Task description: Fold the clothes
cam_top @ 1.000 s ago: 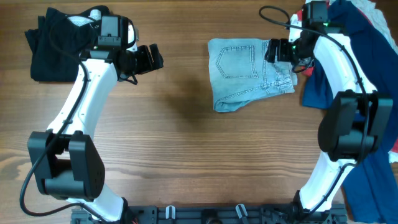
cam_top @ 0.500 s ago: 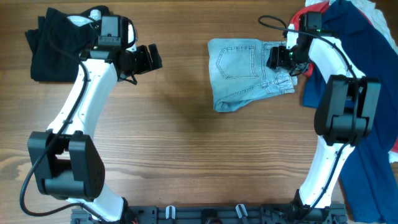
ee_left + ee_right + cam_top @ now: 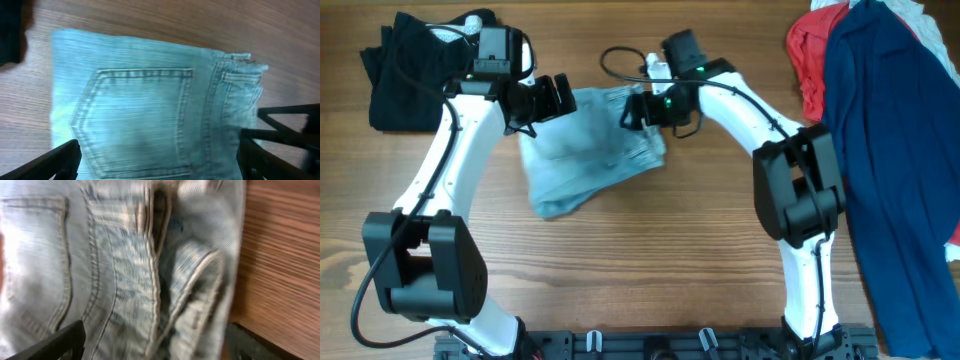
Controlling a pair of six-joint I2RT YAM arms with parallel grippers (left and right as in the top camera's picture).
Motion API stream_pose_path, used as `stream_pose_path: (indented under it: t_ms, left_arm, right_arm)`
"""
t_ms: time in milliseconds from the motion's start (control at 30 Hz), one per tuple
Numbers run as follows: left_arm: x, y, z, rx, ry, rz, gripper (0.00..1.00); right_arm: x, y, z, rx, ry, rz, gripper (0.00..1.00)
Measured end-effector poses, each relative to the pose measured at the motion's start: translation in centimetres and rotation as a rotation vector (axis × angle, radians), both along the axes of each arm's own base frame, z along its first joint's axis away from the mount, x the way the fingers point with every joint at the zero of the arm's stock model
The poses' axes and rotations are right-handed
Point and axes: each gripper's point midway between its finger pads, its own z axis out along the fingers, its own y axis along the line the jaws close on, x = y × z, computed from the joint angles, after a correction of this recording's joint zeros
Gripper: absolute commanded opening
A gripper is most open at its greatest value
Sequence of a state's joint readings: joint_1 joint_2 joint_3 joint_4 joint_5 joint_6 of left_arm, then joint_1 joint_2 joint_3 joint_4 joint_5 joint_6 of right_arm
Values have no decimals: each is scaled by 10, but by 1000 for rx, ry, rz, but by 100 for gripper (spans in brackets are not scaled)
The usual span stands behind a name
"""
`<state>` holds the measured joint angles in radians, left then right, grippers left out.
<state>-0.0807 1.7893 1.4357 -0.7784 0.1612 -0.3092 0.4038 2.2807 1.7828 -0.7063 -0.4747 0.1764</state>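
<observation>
Left fingers (image 3: 62,160) wide over shorts (image 3: 140,115)

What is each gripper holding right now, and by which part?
The right gripper straddles the denim shorts at the bunched waistband; whether pinched cannot be told. The left gripper is open, holding nothing.

Blurred, pale blue denim shorts (image 3: 115,265) fill most of the frame, with a stitched back pocket (image 3: 35,260) at the left and bunched waistband folds (image 3: 185,280) in the middle. Wooden table (image 3: 285,255) shows along the right edge. The right gripper (image 3: 155,341) has its dark fingertips (image 3: 60,342) wide apart near the lower corners, with denim between them.
</observation>
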Motion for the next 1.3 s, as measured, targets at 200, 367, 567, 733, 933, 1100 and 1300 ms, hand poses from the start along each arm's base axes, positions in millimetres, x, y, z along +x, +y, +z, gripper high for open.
stream_pose_path:
  t_ms: [200, 367, 567, 733, 933, 1100, 1300]
  left_arm:
    - [-2, -4, 0, -27, 8, -10, 100]
    - [-7, -31, 3, -92, 15, -83, 100]
    - [-31, -135, -1, -32, -35, -367, 100]
    - [-87, -130, -50, 159, 212, -444, 100]
    - [-102, -97, -68, 242, 348, -381, 100]
    - [-104, -85, -82, 307, 384, -369, 94]
    - [-131, -60, -118, 402, 498, -364, 98]
  right_arm:
    - [56, -62, 39, 45, -76, -160, 94]
    - [86, -172, 55, 38, -86, -377, 94]
    - [87, -223, 50, 13, -54, -478, 94]
    - [83, -224, 49, 8, -40, -476, 95]
    - [82, -225, 48, 3, -36, -477, 96]
    - [82, -225, 48, 2, -37, -475, 97]
    - [82, -225, 48, -2, -45, -462, 97]
